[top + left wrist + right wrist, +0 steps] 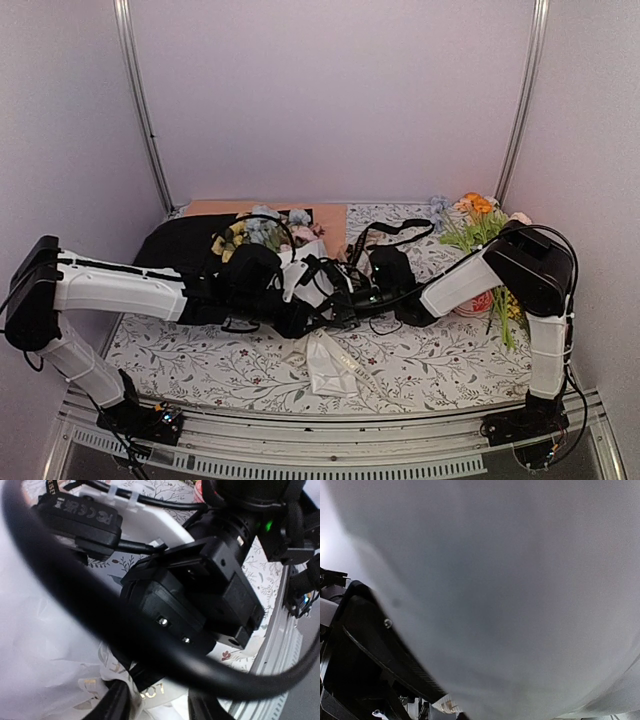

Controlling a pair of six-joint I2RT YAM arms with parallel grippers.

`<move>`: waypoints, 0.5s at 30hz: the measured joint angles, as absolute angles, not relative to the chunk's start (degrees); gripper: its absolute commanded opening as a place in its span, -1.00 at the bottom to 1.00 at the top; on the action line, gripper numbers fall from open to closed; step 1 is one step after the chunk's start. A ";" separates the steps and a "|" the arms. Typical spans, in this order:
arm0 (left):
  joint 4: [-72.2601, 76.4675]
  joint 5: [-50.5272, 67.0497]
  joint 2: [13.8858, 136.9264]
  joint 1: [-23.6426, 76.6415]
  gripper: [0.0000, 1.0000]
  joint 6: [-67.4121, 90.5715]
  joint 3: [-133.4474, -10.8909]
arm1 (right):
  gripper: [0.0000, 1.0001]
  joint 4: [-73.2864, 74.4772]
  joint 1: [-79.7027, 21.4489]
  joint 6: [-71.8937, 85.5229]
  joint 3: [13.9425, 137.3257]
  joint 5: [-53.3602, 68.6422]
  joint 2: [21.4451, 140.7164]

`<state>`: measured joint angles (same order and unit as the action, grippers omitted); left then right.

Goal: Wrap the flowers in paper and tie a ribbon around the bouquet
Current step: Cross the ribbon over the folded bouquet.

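Note:
The bouquet lies across the middle of the table. Its white paper (328, 368) tapers to a point near the front, and the flowers (262, 232) show blue, pink and yellow at the far end. Both arms meet over its middle. My left gripper (160, 706) is open, and beyond its dark fingers (114, 701) lies the cream ribbon (152, 692) with gold letters. My right gripper (338, 300) sits just beyond, its black body (200, 605) filling the left wrist view. White paper (510, 590) covers the right wrist view and hides its fingers.
A black sheet (178, 245) and a peach sheet (322, 215) lie at the back left. A black ribbon (400, 232) loops at the back centre. Orange-and-yellow sprigs (476, 212) stand at the right by a red-and-white disc (478, 302). Cables hang round both wrists.

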<state>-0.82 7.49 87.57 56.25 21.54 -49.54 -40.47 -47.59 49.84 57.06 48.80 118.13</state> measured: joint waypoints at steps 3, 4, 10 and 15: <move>-2.87 7.18 86.00 56.23 0.23 19.94 -49.58 | -0.99 -41.58 -47.57 50.61 57.06 49.28 119.24; -3.84 7.07 85.34 56.23 0.33 19.55 -49.69 | -0.99 -41.69 -47.57 50.76 57.06 49.41 119.42; -8.19 5.74 81.87 56.23 0.53 17.19 -50.54 | -0.99 -42.54 -47.55 51.68 57.06 49.91 119.55; -7.60 2.24 76.86 54.78 -0.79 17.78 -48.75 | -0.99 -42.87 -47.55 51.90 57.06 50.00 119.55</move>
<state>-7.60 2.24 76.86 54.78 17.78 -48.75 -42.87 -47.55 51.90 57.06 50.00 119.55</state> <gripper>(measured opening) 0.463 0.007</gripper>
